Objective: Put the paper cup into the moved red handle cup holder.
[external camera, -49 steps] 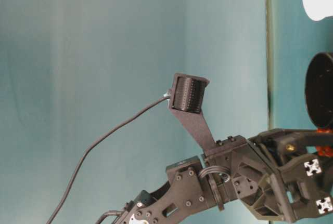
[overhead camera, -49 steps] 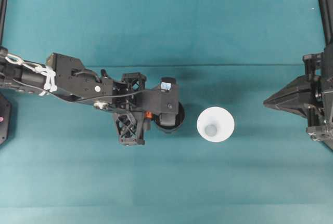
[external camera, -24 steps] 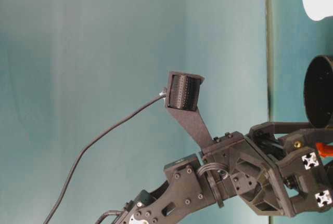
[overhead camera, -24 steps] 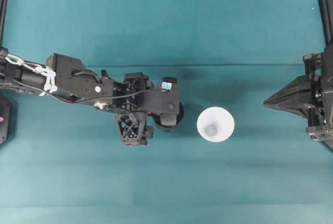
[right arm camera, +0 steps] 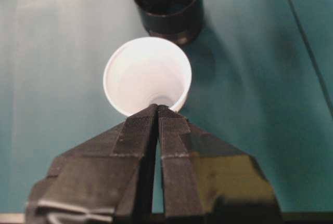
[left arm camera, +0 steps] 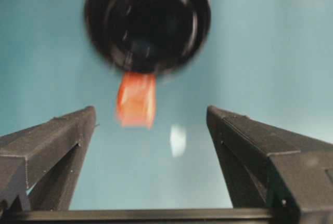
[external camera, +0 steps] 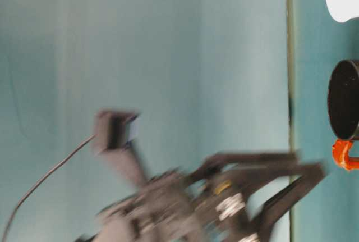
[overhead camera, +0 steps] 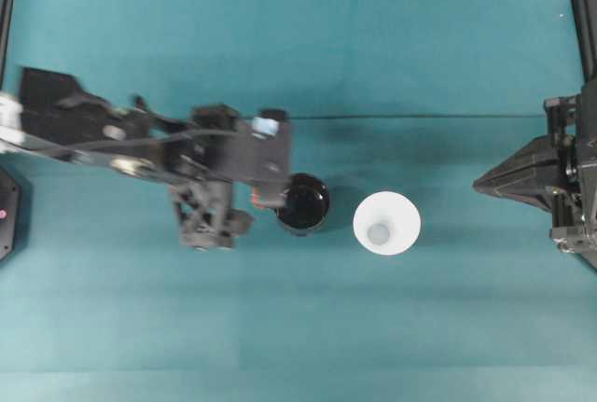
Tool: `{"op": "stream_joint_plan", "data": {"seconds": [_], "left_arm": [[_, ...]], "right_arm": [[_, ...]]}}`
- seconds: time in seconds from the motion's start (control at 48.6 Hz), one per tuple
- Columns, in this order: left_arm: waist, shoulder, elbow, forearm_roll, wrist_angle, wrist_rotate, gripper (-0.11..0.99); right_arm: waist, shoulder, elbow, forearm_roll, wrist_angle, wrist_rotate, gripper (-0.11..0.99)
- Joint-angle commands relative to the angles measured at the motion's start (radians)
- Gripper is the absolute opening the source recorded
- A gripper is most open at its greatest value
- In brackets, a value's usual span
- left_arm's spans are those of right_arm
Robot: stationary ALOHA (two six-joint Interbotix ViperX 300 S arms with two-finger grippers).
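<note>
Oddly blurred, left end effector (left arm camera: 151, 125) gapes empty beside red handle cup holder (overhead camera: 304, 203).

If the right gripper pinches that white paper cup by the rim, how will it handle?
The paper cup looks thin-walled, so its rim will probably flex or dent under a hard pinch. Empty, it is likely very light. Wide rim over a small base suggests it tips or slides easily if nudged.
</note>
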Motion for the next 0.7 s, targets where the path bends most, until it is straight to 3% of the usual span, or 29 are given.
{"op": "stream_joint_plan", "data": {"seconds": [0.0, 0.432, 0.596, 0.679], "left_arm": [[-0.002, -0.077, 0.008, 0.002, 0.012, 0.005, 0.94], [-0.006, -0.259, 0.121, 0.002, 0.000, 0.006, 0.93], [-0.008, -0.276, 0.129, 0.002, 0.002, 0.006, 0.93], [-0.008, -0.276, 0.129, 0.002, 0.002, 0.006, 0.93]], "right_arm": [[-0.002, 0.003, -0.020, 0.003, -0.005, 0.009, -0.08], [-0.002, 0.006, -0.021, 0.003, 0.021, 0.011, -0.08], [-0.012, 0.006, -0.028, 0.003, 0.023, 0.012, -0.07], [-0.023, 0.011, -0.043, 0.012, 0.028, 0.020, -0.07]]}}
